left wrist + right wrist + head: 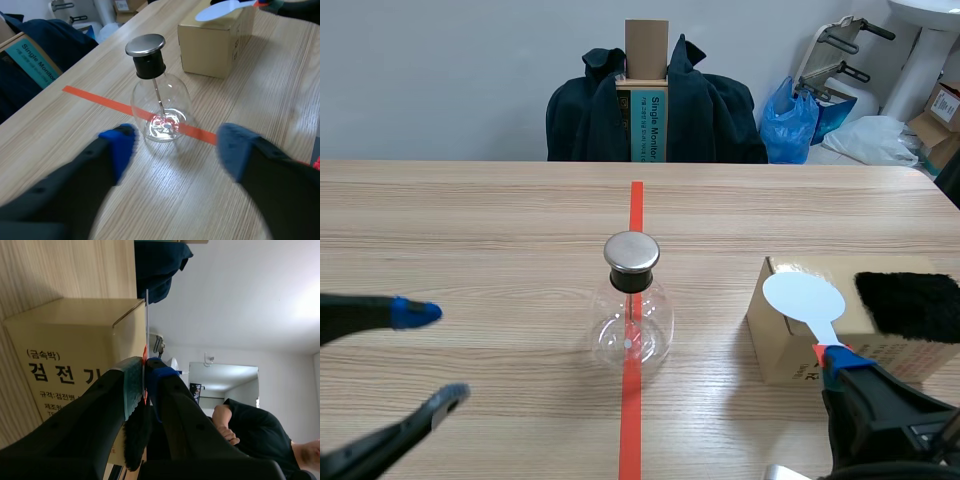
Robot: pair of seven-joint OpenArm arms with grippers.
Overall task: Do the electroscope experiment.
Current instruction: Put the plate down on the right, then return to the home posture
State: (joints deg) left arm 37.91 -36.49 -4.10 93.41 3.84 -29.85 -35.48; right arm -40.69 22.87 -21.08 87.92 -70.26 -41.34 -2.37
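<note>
The electroscope, one glass flask with a metal cap, stands upright on the tape line at table centre. One white paddle is pinched by its handle in the right gripper. Its long axis runs away from the robot, disc over the one cardboard box, beside one black fur pad. The cap lies left of the disc, apart. The left gripper is spread and empty, flask ahead of it
</note>
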